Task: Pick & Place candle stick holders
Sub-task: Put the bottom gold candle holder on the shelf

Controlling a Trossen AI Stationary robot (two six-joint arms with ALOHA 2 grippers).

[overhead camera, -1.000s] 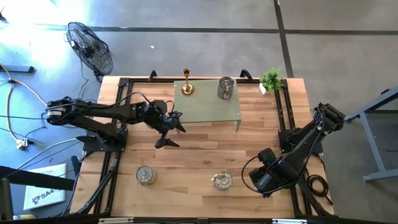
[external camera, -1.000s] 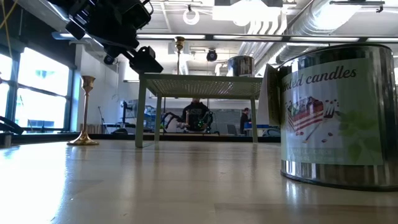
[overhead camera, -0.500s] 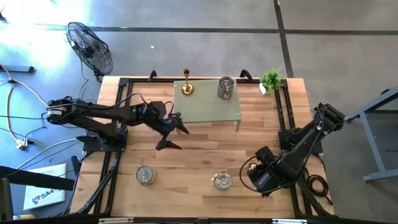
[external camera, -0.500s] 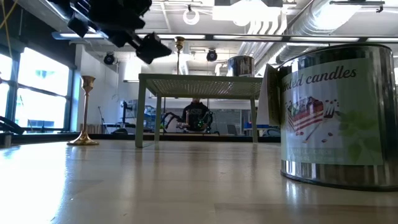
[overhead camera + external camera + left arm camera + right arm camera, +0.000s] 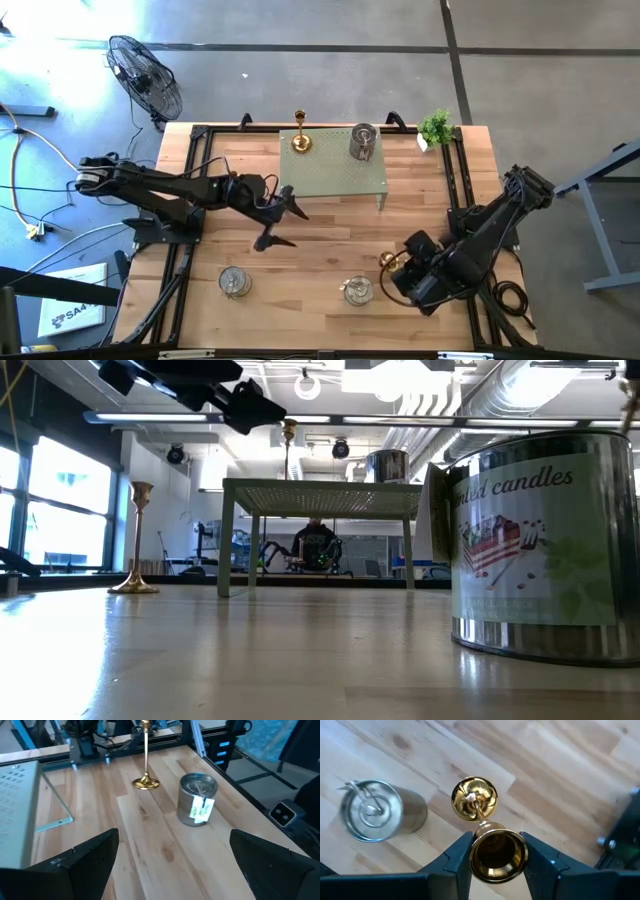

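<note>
Reaching high over the table (image 5: 320, 240), the left gripper (image 5: 278, 222) hovers with fingers spread wide and empty, while the right gripper (image 5: 492, 851) clamps a brass holder (image 5: 481, 825) beside a tin (image 5: 535, 545) labelled "candles".

Low view: silver tin (image 5: 540, 545) carries a label with cursive "...ted candles", first letters cut off by a hanging tag. High view: paper on the floor (image 5: 68, 312) reads "SA4..", rest unreadable. Nothing else legible.
</note>
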